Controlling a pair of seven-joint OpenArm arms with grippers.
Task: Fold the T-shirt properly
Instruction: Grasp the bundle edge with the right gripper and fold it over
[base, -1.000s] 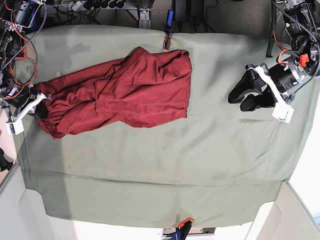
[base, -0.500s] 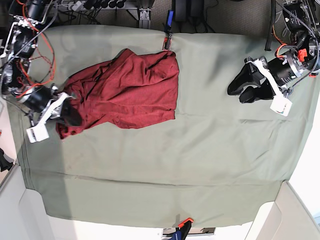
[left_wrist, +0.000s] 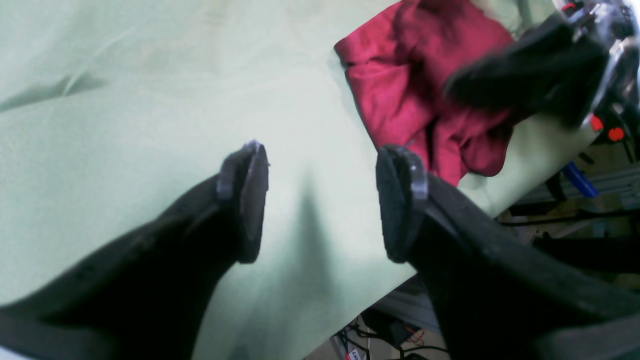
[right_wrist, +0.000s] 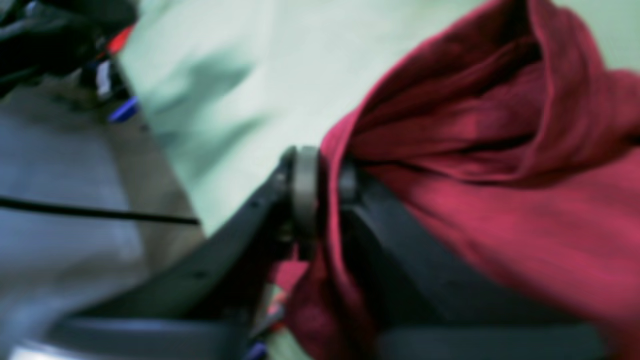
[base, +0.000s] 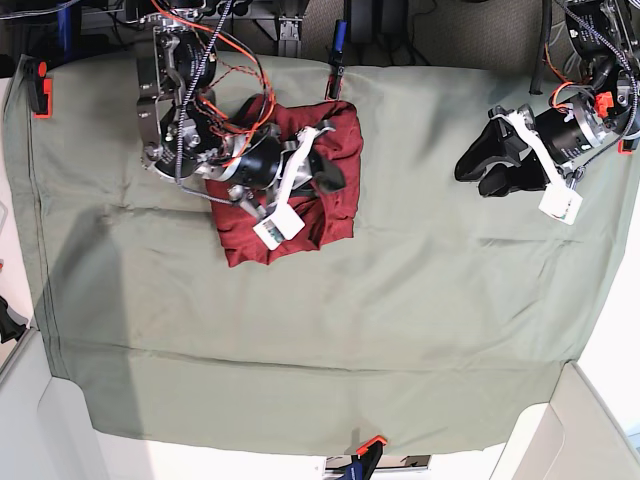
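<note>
Right gripper (right_wrist: 320, 200): jaws nearly together with a fold of the shirt (base: 335, 150) between them; the blurred view does not show a firm grip.
Left gripper (left_wrist: 320, 200): jaws wide apart, empty, above the bare green cloth (base: 420, 330).
Shirt position: bunched in a compact heap on the cloth's far side, under the right arm.
Handling: soft, thin, light; likely to sag and slide.
Hold: best taken at an edge or corner.
</note>
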